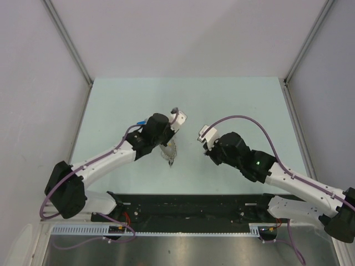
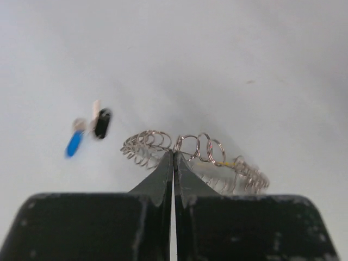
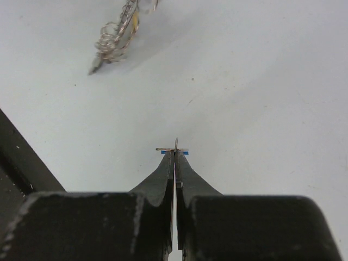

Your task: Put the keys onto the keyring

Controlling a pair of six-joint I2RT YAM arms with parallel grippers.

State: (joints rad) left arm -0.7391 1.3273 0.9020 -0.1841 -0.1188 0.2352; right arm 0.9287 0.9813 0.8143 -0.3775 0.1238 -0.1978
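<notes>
Judging both light, stiff, slippery: your left gripper (image 2: 174, 156) clamps the keyring (image 2: 209, 152) mid-frame; right gripper (image 3: 175, 154) pinches a tiny key (image 3: 175, 147). Hold its head

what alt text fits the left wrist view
The black left gripper is shut on a large silver-grey metal keyring fringed with small wire loops. Left of it, on the pale table, lie two tiny metal keys: a blue-headed key and a black-headed key.
</notes>
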